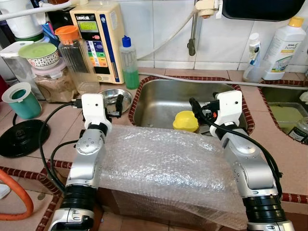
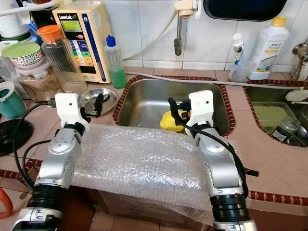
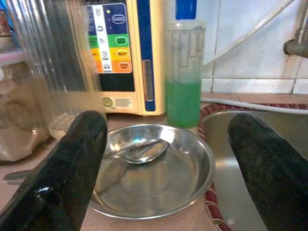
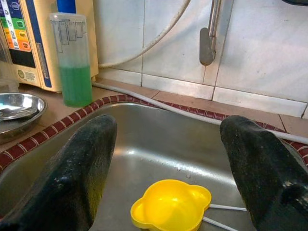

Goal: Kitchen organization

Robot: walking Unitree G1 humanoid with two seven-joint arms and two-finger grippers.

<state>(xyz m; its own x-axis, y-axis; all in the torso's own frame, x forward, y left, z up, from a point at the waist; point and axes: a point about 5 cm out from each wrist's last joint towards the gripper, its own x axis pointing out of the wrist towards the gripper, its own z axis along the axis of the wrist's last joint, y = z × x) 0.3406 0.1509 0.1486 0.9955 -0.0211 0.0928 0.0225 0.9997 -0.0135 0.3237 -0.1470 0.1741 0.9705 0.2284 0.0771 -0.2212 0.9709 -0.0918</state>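
A sheet of clear bubble wrap [image 1: 168, 168], dimpled and crinkled, drapes over the tiled counter's front edge at the lower centre of the frame, between the two silver arms. Behind it sits a brushed stainless steel sink [image 1: 159, 103], rimmed with dark red tile. Inside the sink, near the centre of the frame, lies a glossy yellow plastic cup [image 4: 171, 204] with a lobed, flower-like rim.

The left gripper [image 3: 166, 168] hovers with its black, rubbery fingers spread wide, holding nothing, just above a shallow round steel dish [image 3: 154, 171] at centre left; a metal spoon [image 3: 139, 150] rests in the dish. The right gripper [image 4: 166, 168] is likewise spread wide and empty, poised over the sink's near edge above the yellow cup.

Behind the dish stands a translucent bottle [image 1: 129, 65] with a blue cap, half full of green liquid. Beside it, a cream water unit [image 1: 98, 38] carries coloured buttons and a label that seems to read "LeveLuk". At the upper right, a white bottle [image 1: 284, 45] shows the word "home".
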